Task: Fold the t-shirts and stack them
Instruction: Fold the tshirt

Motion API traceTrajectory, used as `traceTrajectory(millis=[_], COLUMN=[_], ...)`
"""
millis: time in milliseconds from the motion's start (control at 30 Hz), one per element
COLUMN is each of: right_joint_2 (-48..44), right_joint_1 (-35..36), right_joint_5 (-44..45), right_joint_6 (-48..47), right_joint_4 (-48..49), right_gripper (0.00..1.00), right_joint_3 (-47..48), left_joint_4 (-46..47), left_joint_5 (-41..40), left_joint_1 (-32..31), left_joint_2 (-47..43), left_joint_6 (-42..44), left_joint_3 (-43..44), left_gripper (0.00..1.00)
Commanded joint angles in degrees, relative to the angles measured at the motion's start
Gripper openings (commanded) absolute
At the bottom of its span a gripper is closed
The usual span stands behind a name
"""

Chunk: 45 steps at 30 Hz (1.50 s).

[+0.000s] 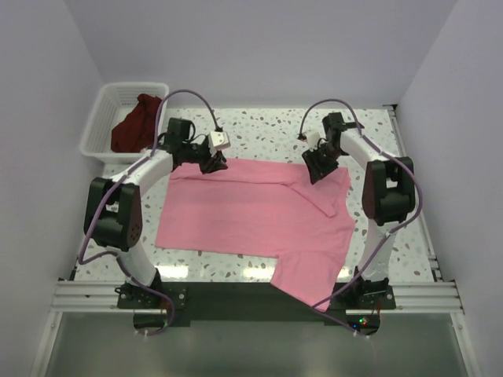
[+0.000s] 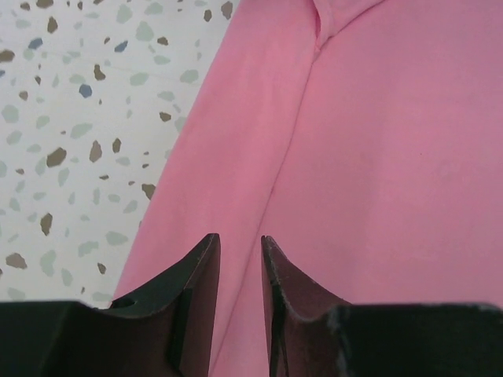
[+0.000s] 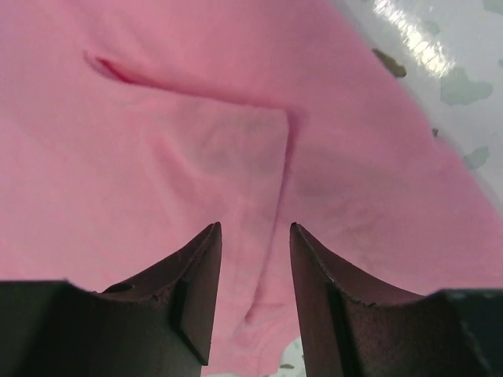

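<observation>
Top external, pink t-shirt (image 1: pixel 251 212) beneath left gripper (image 1: pixel 214 163) and right gripper (image 1: pixel 317 169), jaws apart

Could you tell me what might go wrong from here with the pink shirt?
One corner of the pink t-shirt hangs over the near edge of the table beside the right arm's base, so a pull could snag it or drag it off. Under the open right pincer the cloth is doubled and creased; closing there may catch uneven layers.
</observation>
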Motion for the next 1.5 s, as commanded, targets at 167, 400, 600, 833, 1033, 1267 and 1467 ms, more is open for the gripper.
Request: traceTrajectory(millis=[167, 400, 600, 833, 1033, 1267, 1467], right_joint_2=[6.2, 7.8, 6.7, 5.2, 0.1, -3.6, -7.1], right_joint_1=[0.4, 0.7, 1.2, 1.6, 3.3, 8.8, 14.8], right_joint_5=[0.3, -0.4, -1.9, -4.3, -8.1, -8.5, -9.5], right_joint_6=[4.8, 4.5, 4.0, 3.5, 1.1, -2.1, -4.0], right_joint_4=[3.3, 2.5, 1.1, -1.0, -3.5, -6.5, -9.3], right_gripper=[0.41, 0.31, 0.24, 0.0, 0.0, 0.0, 0.11], right_joint_3=[6.1, 7.8, 7.3, 7.9, 4.8, -2.5, -4.3], left_joint_4=[4.7, 4.1, 3.5, 2.1, 0.1, -1.0, -1.6], left_joint_5=[-0.6, 0.5, 1.1, 1.6, 2.0, 1.8, 1.8], left_joint_1=[4.9, 7.7, 8.6, 9.5, 10.0, 10.0, 10.0], left_joint_2=[-3.7, -4.0, -4.0, -4.0, -5.1, -6.0, -5.8], left_joint_6=[-8.6, -8.8, -8.0, -6.8, -4.3, -2.8, -2.3], left_joint_3=[-3.7, -3.5, -3.0, -1.9, -2.1, -2.9, -2.8], left_gripper=[0.32, 0.32, 0.32, 0.32, 0.32, 0.32, 0.32])
